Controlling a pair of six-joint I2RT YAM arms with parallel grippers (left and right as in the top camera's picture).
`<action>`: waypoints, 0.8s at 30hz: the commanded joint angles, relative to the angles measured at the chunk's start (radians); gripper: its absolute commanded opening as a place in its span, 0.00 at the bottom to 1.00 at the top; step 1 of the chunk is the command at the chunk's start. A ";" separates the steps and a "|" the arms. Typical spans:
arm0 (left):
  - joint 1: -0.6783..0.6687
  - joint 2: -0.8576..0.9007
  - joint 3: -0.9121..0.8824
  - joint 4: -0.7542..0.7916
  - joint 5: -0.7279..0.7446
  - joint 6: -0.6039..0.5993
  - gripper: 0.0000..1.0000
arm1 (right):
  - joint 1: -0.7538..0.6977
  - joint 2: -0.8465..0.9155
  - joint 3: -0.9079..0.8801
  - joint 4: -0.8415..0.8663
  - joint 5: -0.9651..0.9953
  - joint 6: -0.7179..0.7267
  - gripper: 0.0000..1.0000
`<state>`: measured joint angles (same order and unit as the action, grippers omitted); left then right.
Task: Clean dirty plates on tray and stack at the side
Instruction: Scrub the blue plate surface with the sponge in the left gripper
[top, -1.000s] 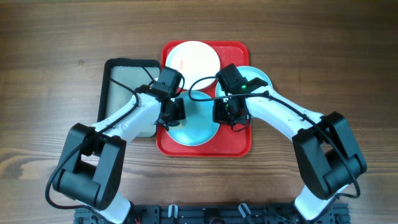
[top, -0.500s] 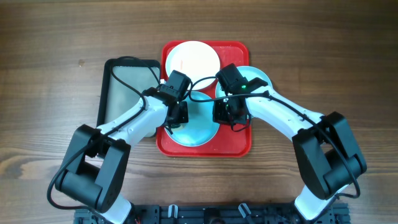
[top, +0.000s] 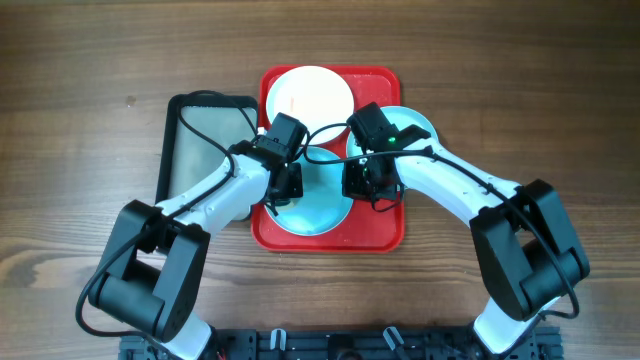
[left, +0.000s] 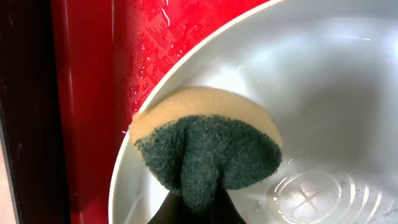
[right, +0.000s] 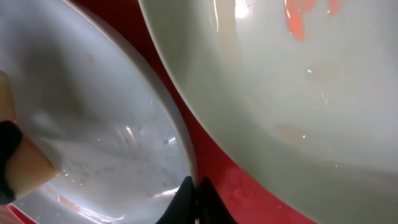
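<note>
We see three plates on the large tray: the rear plate, the front plate, and the right plate overhanging its right rim. A sponge is pinched in the left end effector, against the front plate's left edge. A smaller tray lies just left.

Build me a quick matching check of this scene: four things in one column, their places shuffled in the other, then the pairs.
Things:
1. white plate
2. sponge
3. dark tray
4. right turquoise plate

Places:
A. sticking out past the right edge of the red tray
B. pinched in the left end effector, on the front turquoise plate
C. on the table, left of the red tray
D. far end of the red tray

Pairs: 1-D, 2-B, 3-C, 4-A
</note>
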<state>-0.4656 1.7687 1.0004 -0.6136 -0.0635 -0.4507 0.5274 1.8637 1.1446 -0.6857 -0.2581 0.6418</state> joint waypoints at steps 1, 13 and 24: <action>-0.006 0.034 -0.033 -0.007 -0.023 0.002 0.04 | -0.001 0.018 -0.008 0.005 -0.005 -0.013 0.04; -0.076 0.092 -0.033 0.026 0.068 0.001 0.04 | -0.001 0.018 -0.008 0.009 -0.005 -0.013 0.04; -0.082 0.093 -0.033 0.025 0.200 0.004 0.04 | -0.001 0.018 -0.008 0.009 -0.005 -0.014 0.04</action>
<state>-0.5289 1.7882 1.0080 -0.5751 0.0063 -0.4507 0.5217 1.8637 1.1381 -0.6857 -0.2535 0.6418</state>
